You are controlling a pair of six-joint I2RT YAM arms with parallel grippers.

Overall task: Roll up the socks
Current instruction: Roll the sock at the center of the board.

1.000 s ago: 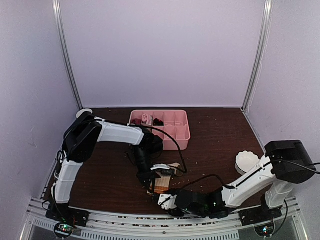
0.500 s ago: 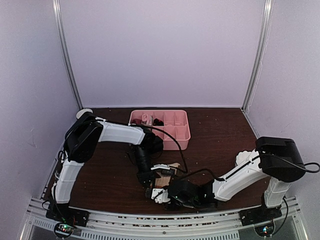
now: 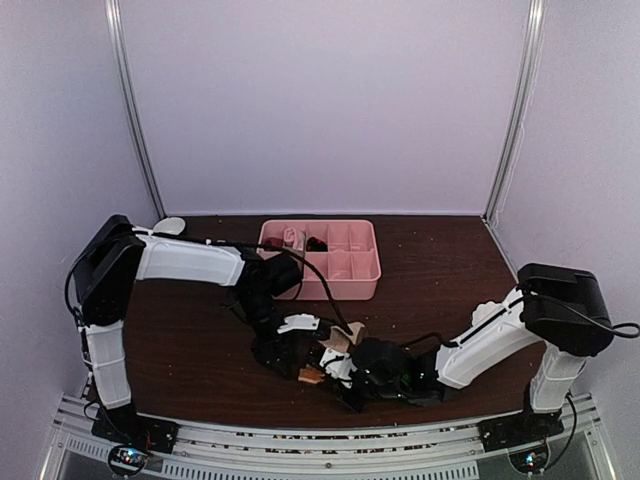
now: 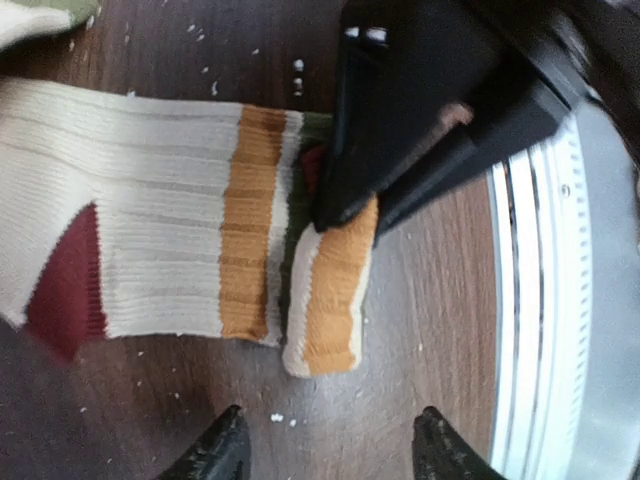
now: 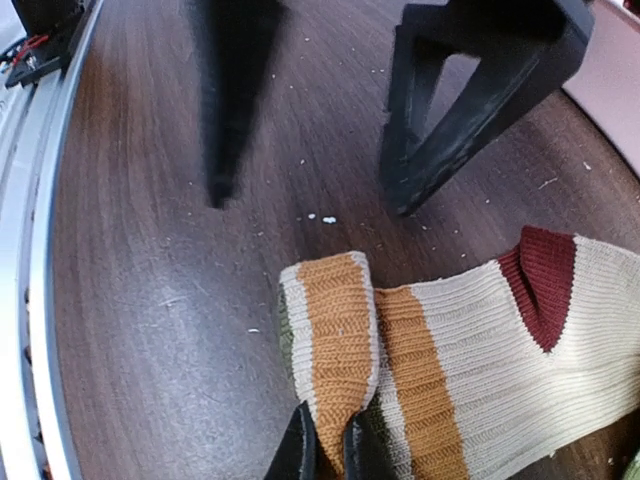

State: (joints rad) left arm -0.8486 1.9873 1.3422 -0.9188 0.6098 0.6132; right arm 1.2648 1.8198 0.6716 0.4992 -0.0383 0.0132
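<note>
Where the right gripper (image 5: 328,445) brings its fingers almost together, they pinch the folded cuff end of the beige sock (image 4: 160,250), whose orange band is doubled back over itself there. Just left of that fold the left gripper (image 4: 330,455) stands with its jaws spread wide, nothing between them, its tips over bare wood. The rest of the sock lies flat on the table (image 3: 450,260), close to the near edge and about midway across, showing a second orange band, a thin olive stripe and a maroon heel patch. The tabletop is dark brown wood dusted with pale specks, a metal rail (image 3: 250,440) runs along its near edge, and plain pale lilac walls (image 3: 320,100) close it in on three sides. Counted: two arms, two grippers, one sock that can be made out on the table, and one pink tray (image 3: 365,283) at the far middle, with small things in its far-left compartments too small to name. Only the top view shows the whole tray and walls, and there the sock is a small tan patch. Only the wrist views show its stripes and fold. Both wrist views show a bit of a cream and olive scrap in a corner, which cannot be identified.
</note>
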